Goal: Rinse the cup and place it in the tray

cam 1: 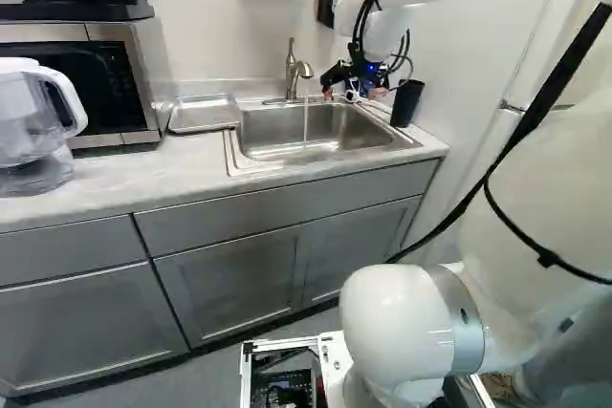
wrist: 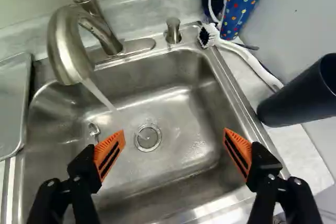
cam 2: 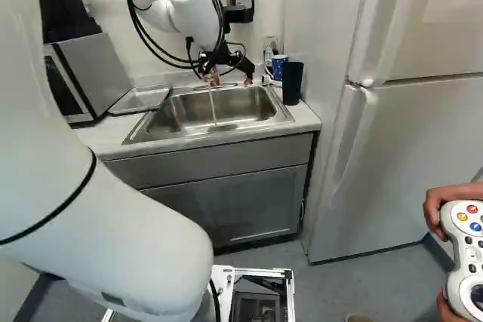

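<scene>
My gripper (cam 2: 229, 79) hangs over the sink's back right part; in the wrist view the gripper (wrist: 174, 139) is wide open, with nothing between its orange pads. Two cups stand on the counter beyond the sink's right side: a dark tumbler (wrist: 298, 97) nearer the gripper and a blue dotted mug (wrist: 241, 8) with a white handle farther back. The tumbler (cam 2: 292, 83) is upright in the right base view. The metal tray (cam 1: 203, 114) lies flat on the counter left of the sink, and its bare surface (wrist: 11, 103) partly shows in the wrist view.
Water runs from the curved faucet (wrist: 67, 51) into the steel sink (wrist: 173, 108). A white brush (wrist: 249, 59) lies by the mug, with a dark bottle behind. A microwave (cam 1: 81, 78) and a clear pitcher (cam 1: 33, 121) stand left; a fridge (cam 2: 407, 148) stands right.
</scene>
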